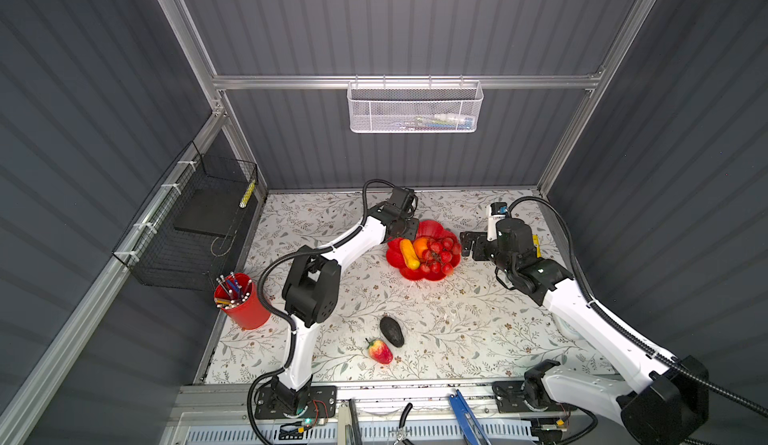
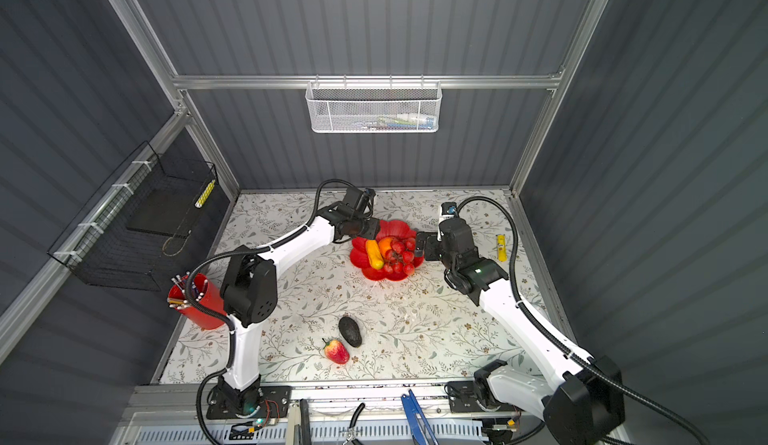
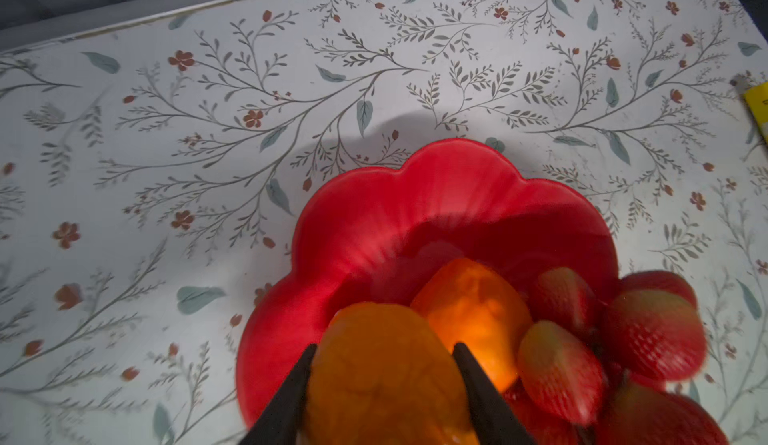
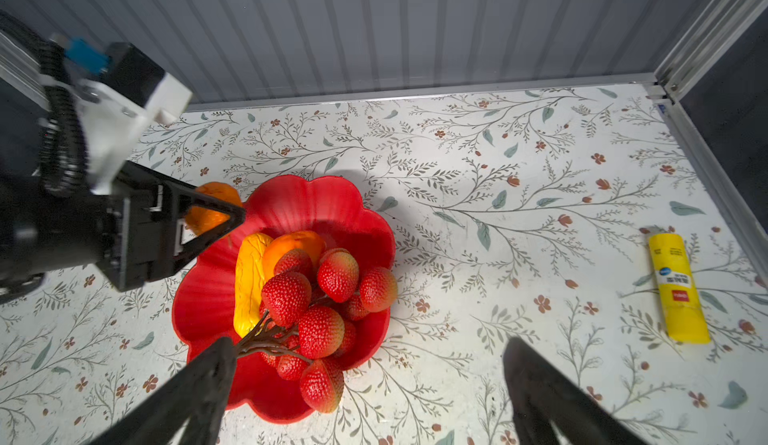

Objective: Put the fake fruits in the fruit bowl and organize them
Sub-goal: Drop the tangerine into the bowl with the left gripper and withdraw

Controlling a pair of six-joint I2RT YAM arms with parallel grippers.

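The red petalled fruit bowl sits at the back middle of the table. It holds a yellow oblong fruit, a larger orange fruit and a red lychee bunch. My left gripper hangs over the bowl's far left rim, shut on a small orange. My right gripper stands open just right of the bowl with nothing between its fingers. A dark avocado and a red strawberry lie together near the table's front.
A red pen cup stands at the left edge beside a black wire basket. A small yellow tube lies by the right wall. A white mesh basket hangs on the back wall. Hand tools lie along the front rail.
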